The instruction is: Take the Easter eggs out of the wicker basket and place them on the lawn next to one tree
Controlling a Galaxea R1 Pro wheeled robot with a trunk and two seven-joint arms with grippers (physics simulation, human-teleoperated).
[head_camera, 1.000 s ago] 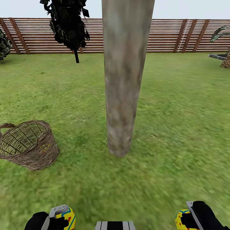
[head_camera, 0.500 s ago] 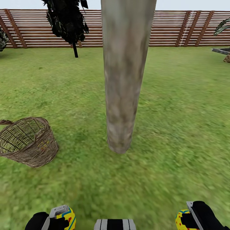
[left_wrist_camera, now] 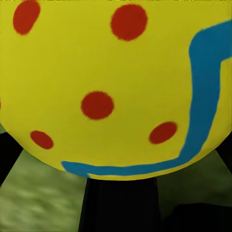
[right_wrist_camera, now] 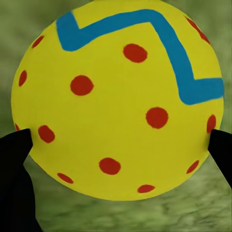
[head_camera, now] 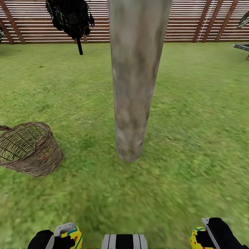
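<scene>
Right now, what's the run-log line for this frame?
left hand: holds egg | right hand: holds egg | tree: ahead | basket: left

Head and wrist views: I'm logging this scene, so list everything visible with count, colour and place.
Tree trunk: one, mottled grey-brown, centre of the lawn.
Wicker basket: one, brown, on the grass left of the trunk, apart from it; a yellowish, red-flecked patch shows through its weave.
Fence: one, brown slats, far edge.
Dark tree: one, blackish, far left.
Easter eggs: two, yellow with red dots and blue zigzags, one in each gripper.
Left gripper: shut on an egg.
Right gripper: shut on an egg.
</scene>
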